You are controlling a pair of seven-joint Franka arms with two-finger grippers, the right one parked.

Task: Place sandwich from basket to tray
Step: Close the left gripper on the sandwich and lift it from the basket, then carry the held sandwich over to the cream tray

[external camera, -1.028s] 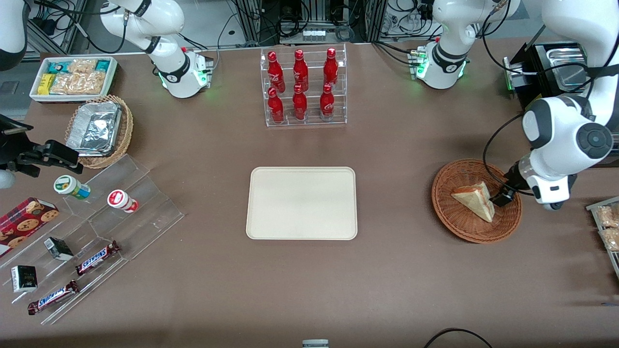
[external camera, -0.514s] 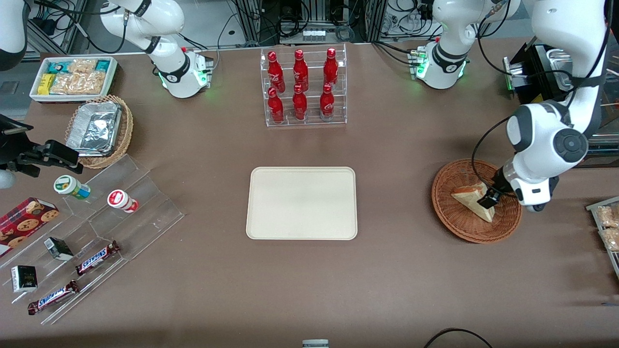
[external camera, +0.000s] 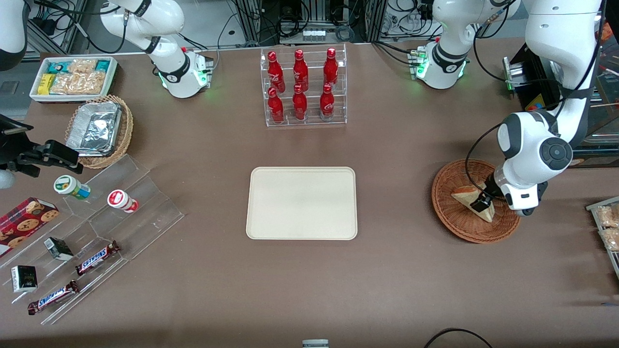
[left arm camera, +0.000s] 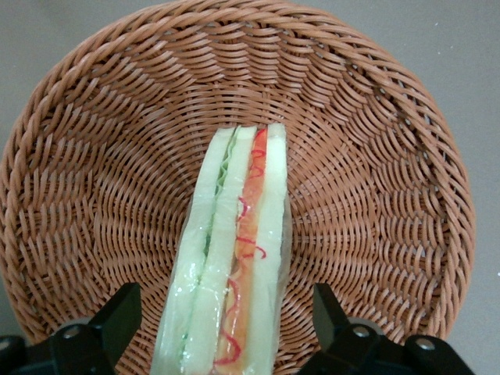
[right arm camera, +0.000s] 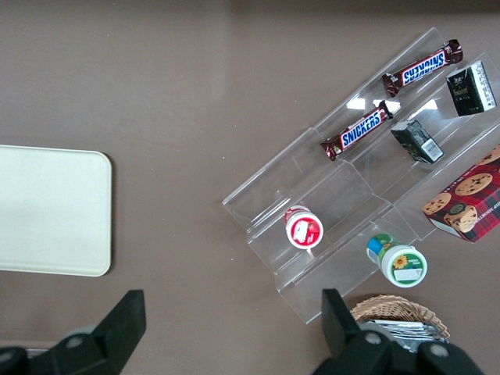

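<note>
gripper [left arm camera: 226, 328] jaws spread above sandwich [left arm camera: 230, 273], gaps both sides, basket [left arm camera: 375, 156] wall encircling

The basket [left arm camera: 375, 156] is woven wicker, reddish-brown, rough and ribbed with a slight sheen on the strands. The sandwich [left arm camera: 234, 258] in it is soft pale bread wrapped in clear glossy film that catches the light. The gripper [left arm camera: 226, 332], open above the sandwich in the basket, has matt black plastic fingers [left arm camera: 117, 316]. The tray [external camera: 301, 203] in the middle of the worktop [external camera: 387, 280] looks like smooth cream plastic, fairly matt. The worktop itself is a flat, dull brown surface.
</note>
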